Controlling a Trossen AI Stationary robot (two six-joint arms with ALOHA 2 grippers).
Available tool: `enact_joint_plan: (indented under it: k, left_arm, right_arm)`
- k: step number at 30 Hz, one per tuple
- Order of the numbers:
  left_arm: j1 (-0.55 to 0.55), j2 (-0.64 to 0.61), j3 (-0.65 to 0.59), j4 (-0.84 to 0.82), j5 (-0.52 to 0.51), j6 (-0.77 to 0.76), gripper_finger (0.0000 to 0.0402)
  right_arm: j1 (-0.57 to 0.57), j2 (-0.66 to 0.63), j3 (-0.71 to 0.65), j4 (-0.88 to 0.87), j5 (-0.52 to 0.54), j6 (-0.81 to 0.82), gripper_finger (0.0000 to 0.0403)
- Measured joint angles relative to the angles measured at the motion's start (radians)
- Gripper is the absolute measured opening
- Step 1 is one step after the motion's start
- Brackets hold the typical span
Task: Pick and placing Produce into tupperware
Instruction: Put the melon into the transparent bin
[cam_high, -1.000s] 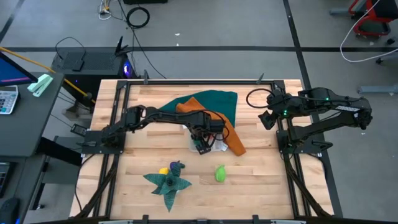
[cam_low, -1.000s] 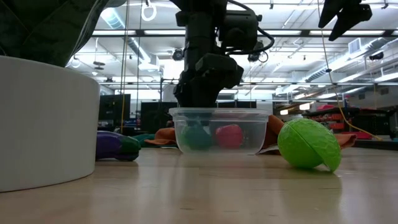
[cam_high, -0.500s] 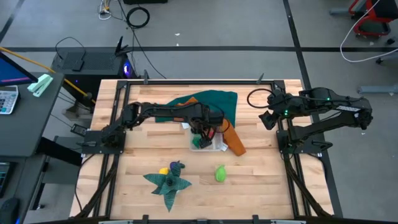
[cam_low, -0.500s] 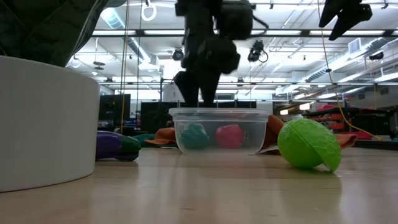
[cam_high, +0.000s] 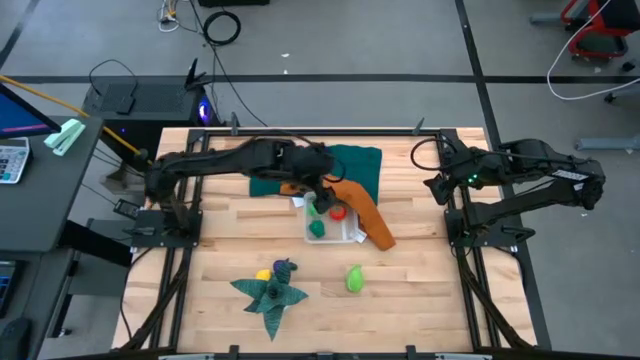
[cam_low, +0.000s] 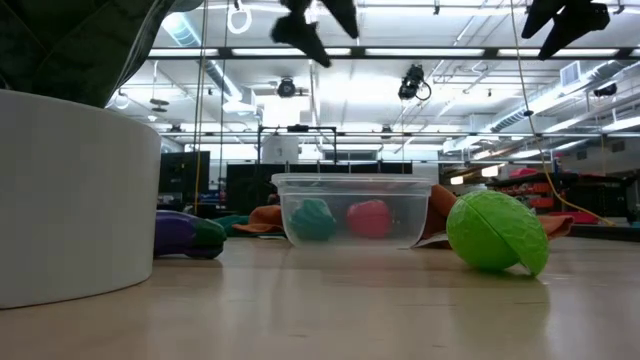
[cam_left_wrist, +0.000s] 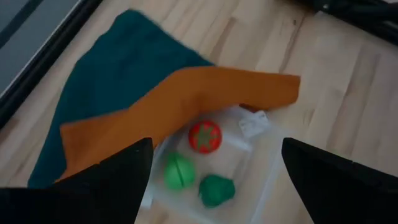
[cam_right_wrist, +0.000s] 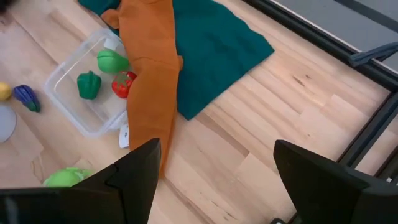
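Produce (cam_right_wrist: 99, 75) already in tupperware (cam_high: 333, 225): red, light green, dark green pieces, just below left gripper (cam_left_wrist: 211, 180), which hangs wide open, empty. Light green piece (cam_high: 354, 278) sits loose on bare wood, near side. Likely light, hard, rollable; pinch across middle. Clear approach. Right gripper (cam_right_wrist: 214, 165) open, parked well apart.

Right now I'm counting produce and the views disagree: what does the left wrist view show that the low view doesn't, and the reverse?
Only the left wrist view shows a third piece in the tupperware: a light green one.

Only the low view shows produce still on the table: the big light green piece and the purple piece.

Both show the red piece and the dark green piece inside the container, and the orange cloth.
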Motion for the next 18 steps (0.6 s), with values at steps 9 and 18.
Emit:
enact_joint_plan:
  k: [9, 18]
  left_arm:
    - [-0.053, -0.259, -0.433, 0.225, -0.03, -0.221, 0.0364]
    - [-0.085, -0.446, -0.601, 0.243, -0.17, -0.285, 0.0364]
  right_arm:
    - [0.0, 0.003, 0.0, 0.003, -0.002, -0.007, 0.0274]
    - [0.053, 0.001, -0.014, 0.01, -0.103, 0.031, 0.0274]
